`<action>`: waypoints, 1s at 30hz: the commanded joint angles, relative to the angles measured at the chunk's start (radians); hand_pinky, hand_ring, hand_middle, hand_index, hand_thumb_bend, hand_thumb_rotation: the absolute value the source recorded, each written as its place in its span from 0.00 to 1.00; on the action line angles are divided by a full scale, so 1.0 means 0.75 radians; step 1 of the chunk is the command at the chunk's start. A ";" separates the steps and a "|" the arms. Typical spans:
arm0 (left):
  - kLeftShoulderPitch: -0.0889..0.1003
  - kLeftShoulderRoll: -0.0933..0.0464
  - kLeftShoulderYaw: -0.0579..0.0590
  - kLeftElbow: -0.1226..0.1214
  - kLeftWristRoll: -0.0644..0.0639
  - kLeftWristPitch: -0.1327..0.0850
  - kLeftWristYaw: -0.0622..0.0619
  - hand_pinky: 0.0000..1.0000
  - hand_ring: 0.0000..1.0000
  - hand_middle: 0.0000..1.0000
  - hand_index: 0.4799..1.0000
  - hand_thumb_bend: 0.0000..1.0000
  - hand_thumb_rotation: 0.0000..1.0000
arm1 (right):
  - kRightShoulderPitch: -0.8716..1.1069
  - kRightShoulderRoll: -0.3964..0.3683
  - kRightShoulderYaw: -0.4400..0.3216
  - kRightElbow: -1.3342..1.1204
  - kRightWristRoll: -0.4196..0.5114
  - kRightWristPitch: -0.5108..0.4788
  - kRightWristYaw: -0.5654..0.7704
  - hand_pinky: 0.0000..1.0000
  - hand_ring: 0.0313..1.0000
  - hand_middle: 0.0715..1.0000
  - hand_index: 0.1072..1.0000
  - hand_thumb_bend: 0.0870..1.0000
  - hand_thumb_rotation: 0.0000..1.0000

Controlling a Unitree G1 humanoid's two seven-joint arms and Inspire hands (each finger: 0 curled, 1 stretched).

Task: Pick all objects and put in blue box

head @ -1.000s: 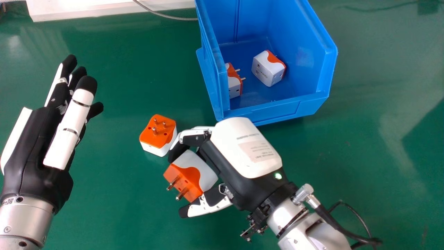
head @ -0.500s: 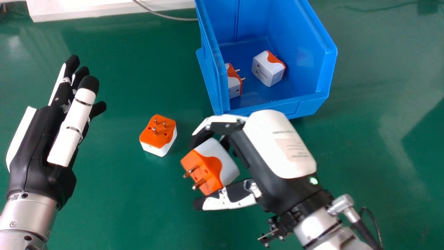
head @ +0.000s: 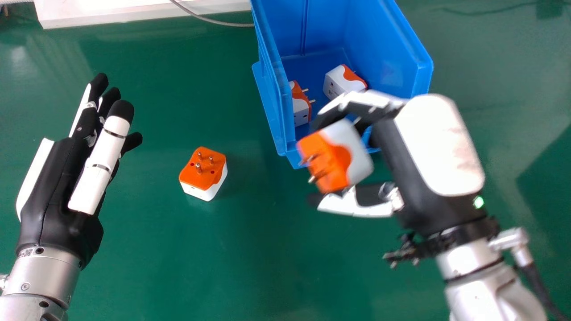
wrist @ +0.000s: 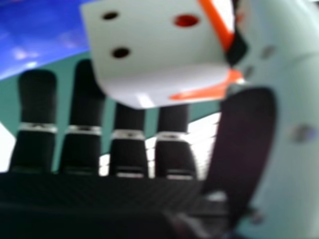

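A green desk (head: 156, 267) was the setting for a tidy-up that looked more than half done, with an open blue box (head: 273, 80) at its centre. At the box's near side, the robot's right hand (head: 435, 142) had its thumb and fingers closed around an orange-and-white plug adapter (head: 348, 154). The left hand (head: 58, 191), fingers straight and holding nothing, was idle well to the left of the box. Two stowed adapters (head: 301, 104) (head: 341, 82) lay inside the box, apart from each other. A loose adapter (head: 203, 171), pins up, sat to the left of the box and nearer the robot, likely the last pick.

The held load appeared in front of the box's near left corner; its height over the rim could not be told. If the hand came in too low, the knuckles or the jutting metal pins (head: 317, 174) could catch the near wall and shove the box or twist the adapter loose. Letting go too soon could drop it outside the box. The adapter's smooth, blocky sides might slip if the thumb eased off, and a release from high up could bounce it off the two inside.
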State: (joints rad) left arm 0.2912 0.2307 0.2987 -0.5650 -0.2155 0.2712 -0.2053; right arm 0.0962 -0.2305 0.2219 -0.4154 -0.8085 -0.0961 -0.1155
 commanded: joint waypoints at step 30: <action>0.079 -0.032 -0.025 -0.078 0.002 -0.050 0.020 0.88 0.95 0.99 0.99 0.48 0.79 | -0.918 -0.058 0.033 0.872 -0.065 0.175 -0.008 0.34 0.42 0.48 0.41 0.45 0.00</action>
State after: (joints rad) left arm 0.3428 0.2077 0.2799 -0.5948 -0.2154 0.2587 -0.1918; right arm -0.5157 -0.2809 0.2413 0.2173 -0.8580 0.0362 -0.0902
